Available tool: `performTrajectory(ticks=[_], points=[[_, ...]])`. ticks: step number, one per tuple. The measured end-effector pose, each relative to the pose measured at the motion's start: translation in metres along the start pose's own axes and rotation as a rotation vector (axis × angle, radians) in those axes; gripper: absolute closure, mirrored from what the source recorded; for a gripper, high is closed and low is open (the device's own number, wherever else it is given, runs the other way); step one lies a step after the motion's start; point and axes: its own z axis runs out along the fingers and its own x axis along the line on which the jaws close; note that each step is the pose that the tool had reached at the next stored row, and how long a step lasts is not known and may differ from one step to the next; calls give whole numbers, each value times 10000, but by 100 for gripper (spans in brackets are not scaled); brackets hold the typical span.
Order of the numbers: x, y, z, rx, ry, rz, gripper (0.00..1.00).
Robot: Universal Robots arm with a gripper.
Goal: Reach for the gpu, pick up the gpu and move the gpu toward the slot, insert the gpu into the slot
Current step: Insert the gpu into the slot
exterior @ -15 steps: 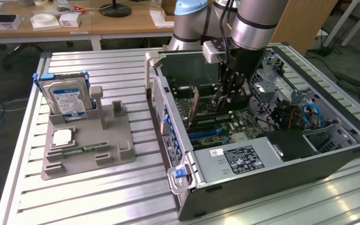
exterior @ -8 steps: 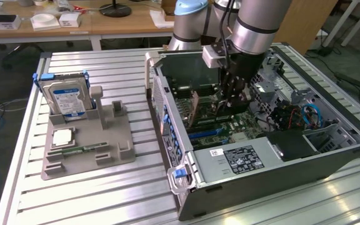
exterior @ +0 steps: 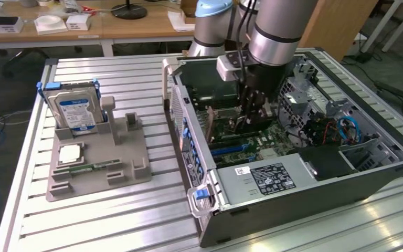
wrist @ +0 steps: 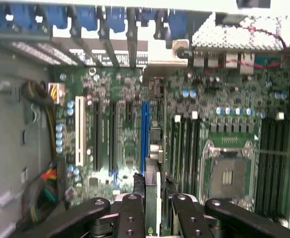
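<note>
Where my gripper [wrist: 154, 215] stands: low inside the open computer case [exterior: 314, 207], its fingers [wrist: 132, 218] drawn narrow and clamped on the gpu [wrist: 154, 153].
gpu: I see it edge-on, upright between the fingers, with its metal end bracket [wrist: 160, 55] toward the case's rear wall.
slot [wrist: 145, 134]: long and blue on the motherboard; the gpu's edge runs along it, just beside it on the processor socket's side. I cannot tell whether the gpu is seated.
motherboard [wrist: 120, 89]: green, lying flat beneath the gpu.
processor socket [wrist: 227, 176]: square, silver-framed, apart from the gpu.
table [exterior: 117, 220]: ribbed aluminium, bearing the case.
stand [exterior: 96, 178]: grey, on the exterior view's left of the case; a blue-labelled hard drive [exterior: 75, 107] stands upright in it and a small square chip [exterior: 71, 154] lies flat on it.
</note>
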Motion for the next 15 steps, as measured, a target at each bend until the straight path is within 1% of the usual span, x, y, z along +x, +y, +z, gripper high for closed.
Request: performTrajectory(ticks=[8,15], points=[[6,51,145,0,4,-1,74],[14,110,235,-1,6,1,74]])
